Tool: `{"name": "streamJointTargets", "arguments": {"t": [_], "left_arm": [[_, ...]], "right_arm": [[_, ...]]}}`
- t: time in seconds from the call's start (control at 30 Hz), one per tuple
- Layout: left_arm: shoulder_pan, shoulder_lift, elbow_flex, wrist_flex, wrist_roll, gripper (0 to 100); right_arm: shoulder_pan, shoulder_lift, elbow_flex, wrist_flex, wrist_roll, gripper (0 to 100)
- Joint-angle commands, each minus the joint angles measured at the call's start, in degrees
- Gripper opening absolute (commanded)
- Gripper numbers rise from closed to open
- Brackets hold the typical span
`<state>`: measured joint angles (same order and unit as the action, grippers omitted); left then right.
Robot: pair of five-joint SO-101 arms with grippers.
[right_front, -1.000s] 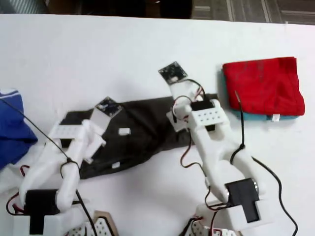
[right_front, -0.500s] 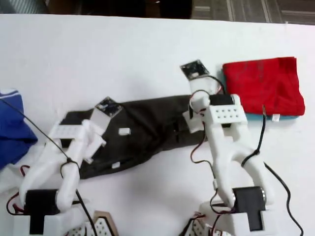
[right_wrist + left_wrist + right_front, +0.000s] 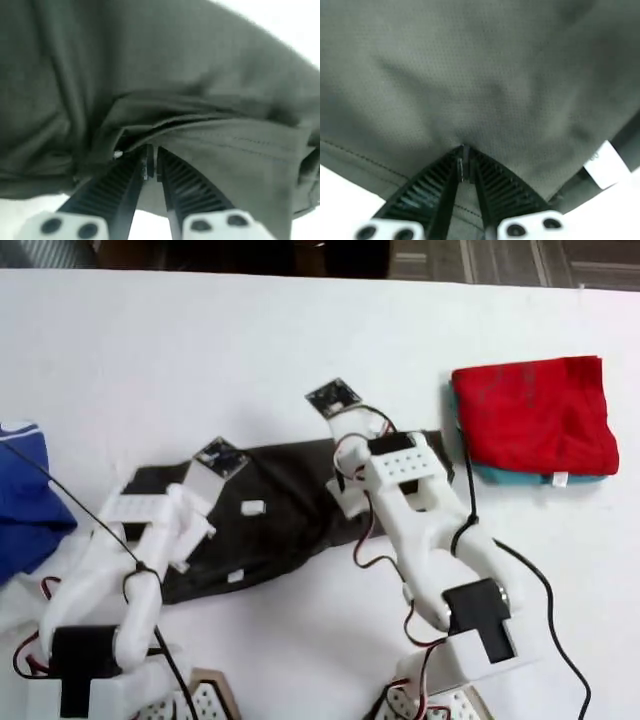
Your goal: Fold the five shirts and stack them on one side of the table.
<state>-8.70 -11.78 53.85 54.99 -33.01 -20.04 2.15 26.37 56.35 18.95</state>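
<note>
A dark grey shirt lies as a long rumpled strip across the middle of the white table. My left gripper is at its left end, shut on the fabric, which puckers at the tips. Over the strip's right part, my right gripper is shut on a folded hem, its tips pinching the layers together. At the right side, a folded red shirt rests on a folded teal shirt.
A crumpled blue shirt lies at the table's left edge, beside the left arm. The far edge of the table is bare white. Cables trail from both arms near the front edge.
The right arm swung right toward the red shirt half a second ago, then came back left past where it began. The left arm and its end of the dark shirt stayed put.
</note>
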Motion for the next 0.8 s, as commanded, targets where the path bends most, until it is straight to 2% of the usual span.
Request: {"name": "streamJointTargets", "arguments": {"t": [0.0, 0.3, 0.5, 0.77], "left_arm": [[0.4, -0.3, 0.3, -0.3, 0.5, 3], [0.4, -0.3, 0.2, -0.3, 0.5, 3], [0.4, -0.3, 0.2, -0.3, 0.5, 3], [0.4, -0.3, 0.2, -0.3, 0.5, 3]], "right_arm": [[-0.4, -2.0, -3.6, -0.7, -0.4, 2.1], [-4.3, 1.8, -4.0, -1.7, -4.7, 2.1], [-6.4, 5.6, -4.1, -5.5, -4.8, 2.1], [-5.5, -1.5, -5.9, -2.3, -4.9, 2.1]]}}
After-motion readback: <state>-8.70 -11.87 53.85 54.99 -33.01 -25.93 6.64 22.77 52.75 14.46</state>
